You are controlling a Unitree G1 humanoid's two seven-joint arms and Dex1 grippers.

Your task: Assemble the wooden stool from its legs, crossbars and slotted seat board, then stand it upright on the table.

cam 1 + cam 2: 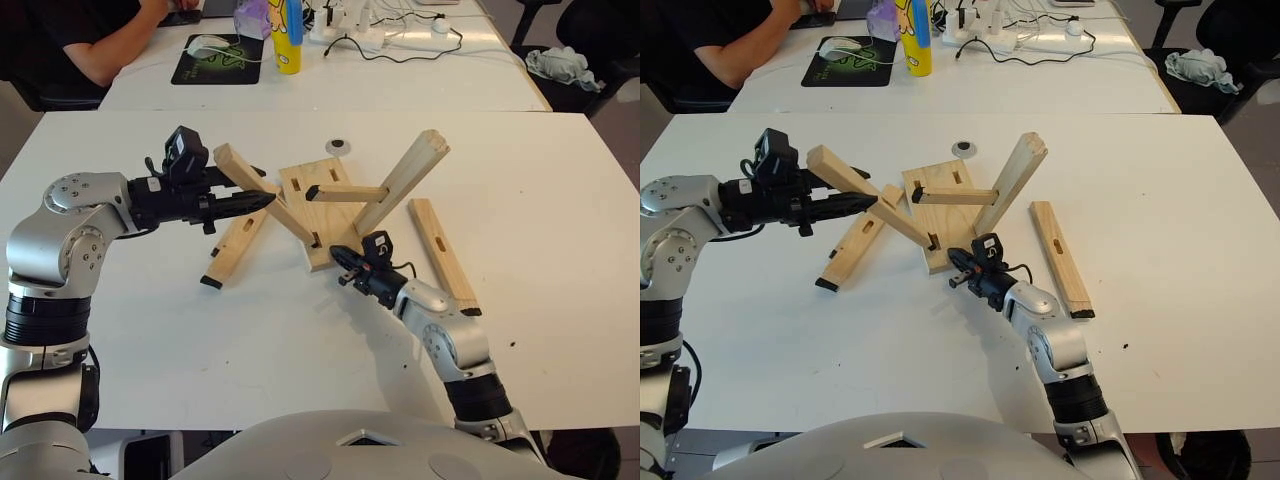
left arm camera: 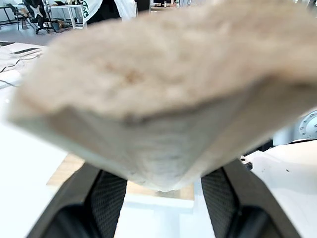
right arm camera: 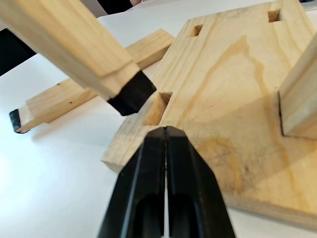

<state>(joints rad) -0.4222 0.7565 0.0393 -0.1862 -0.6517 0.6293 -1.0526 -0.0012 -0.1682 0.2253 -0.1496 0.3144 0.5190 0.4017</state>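
The slotted seat board lies flat mid-table. One leg stands tilted in it, and a crossbar juts from that leg. My left gripper is shut on a second leg, held slanting. That leg's black-tipped end hovers just beside a corner slot. In the left wrist view this leg sits between the fingers. My right gripper is shut and holds nothing; its tips rest at the board's near edge by that slot. Two loose legs lie flat, one left, one right.
A small pale round disc with a dark centre lies behind the board. The table's left, right and near parts are bare white. On the back table are a mouse pad, a yellow bottle and cables, with a person's arm at the far left.
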